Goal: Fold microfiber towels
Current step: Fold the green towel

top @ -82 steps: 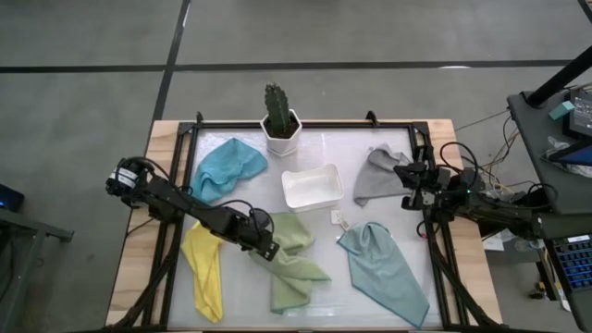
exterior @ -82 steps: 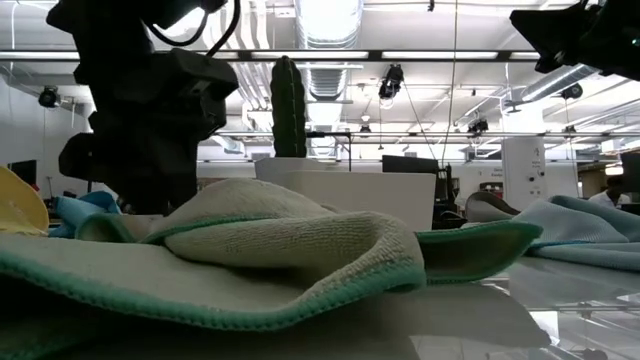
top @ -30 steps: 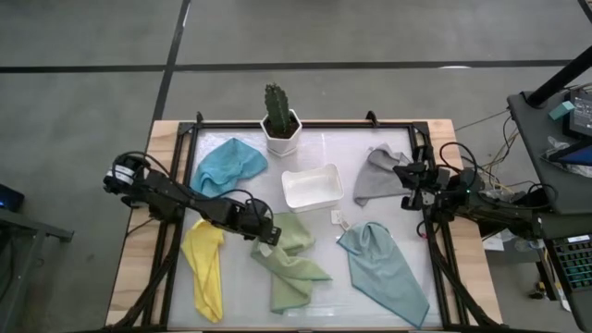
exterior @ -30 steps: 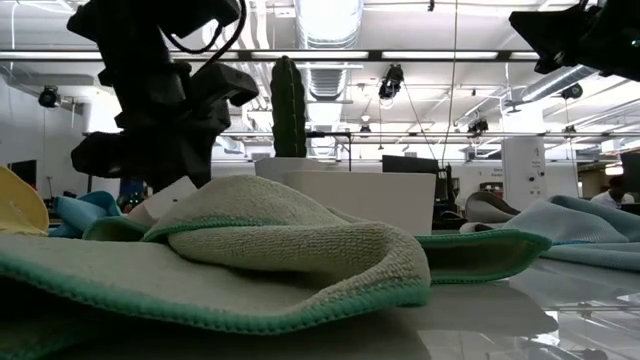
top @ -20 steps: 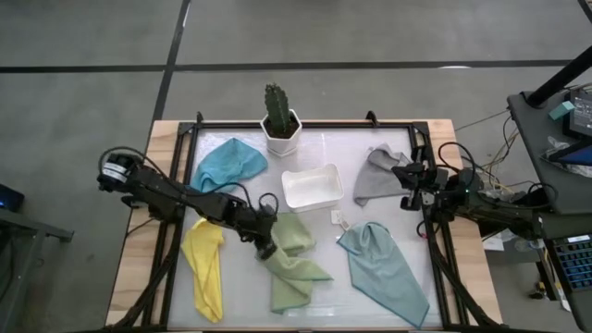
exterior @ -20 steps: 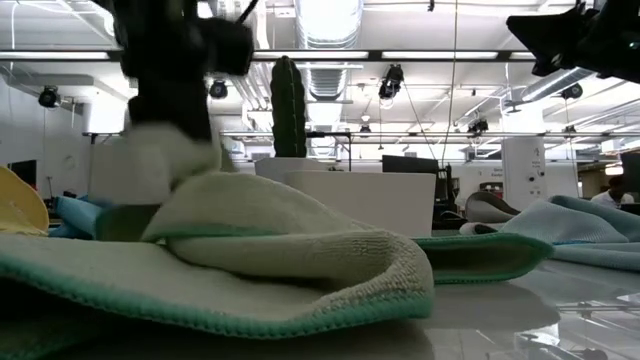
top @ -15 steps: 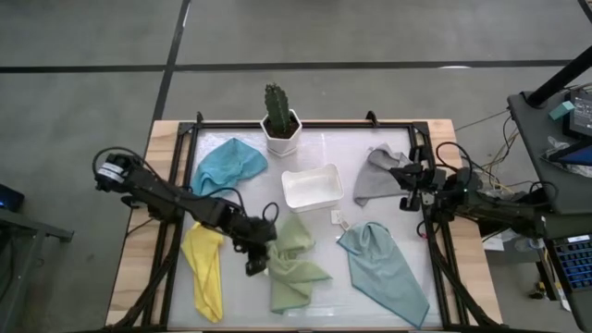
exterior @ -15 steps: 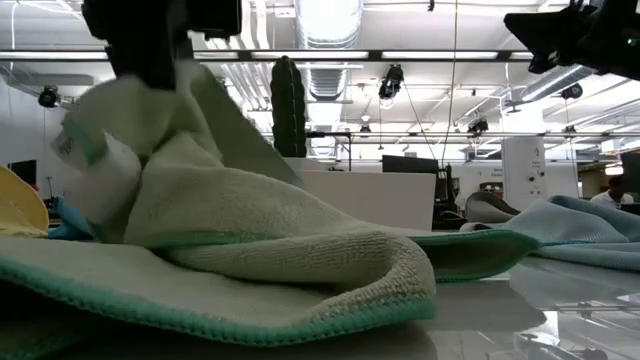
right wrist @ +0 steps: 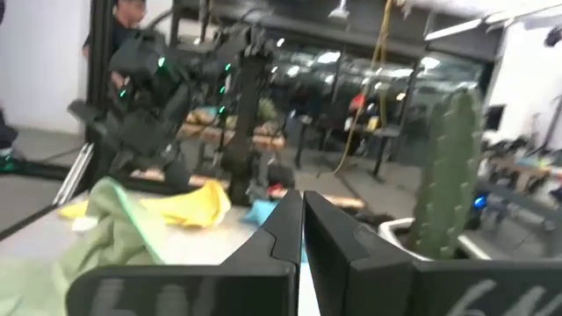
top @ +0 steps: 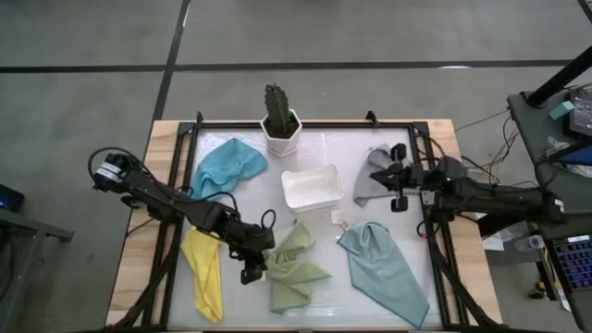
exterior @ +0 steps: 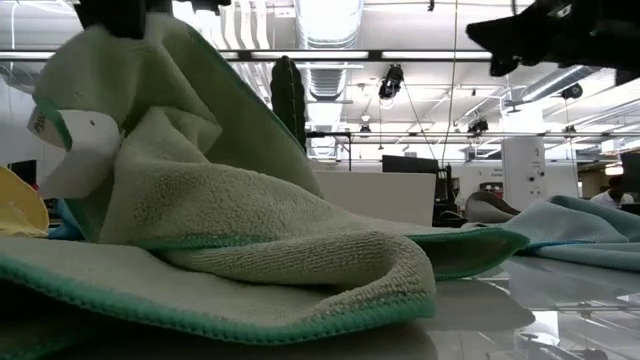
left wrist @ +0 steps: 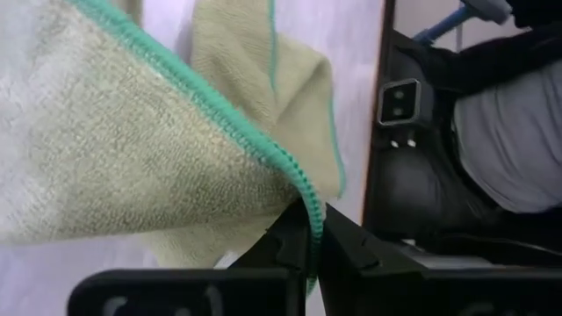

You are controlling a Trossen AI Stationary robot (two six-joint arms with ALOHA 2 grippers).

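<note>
At the table's left side, the yellow towel [top: 203, 273] lies in a long crumpled strip by the front-left corner, partly covered by the left arm; in the low view only a sliver of it shows at the frame's edge. Behind it, the bright blue towel [top: 227, 166] sits bunched near the back-left corner. The left end effector [top: 257, 264] is clamped tight on an edge of the olive green towel [top: 294, 264], pulling that edge up off the table [top: 370, 305]; the wrist view shows the green-stitched hem pinched between the two dark fingers [left wrist: 290, 241]. From table height, the raised cloth fills most of the picture, the end effector above it mostly cut off by the top of the frame, and a white label [exterior: 80, 150] hangs from the lifted part. The rest of this towel stays heaped on the table front of centre. Behind it stand the white tray [top: 312, 186] and a potted cactus [top: 279, 118]. Further right, the pale teal towel [top: 384, 271] spreads toward the front-right corner. The grey towel [top: 374, 176] lies crumpled near the back right, its right edge cut off by the right end effector [top: 400, 190], which hangs well above it with fingers pressed together and holding nothing.
</note>
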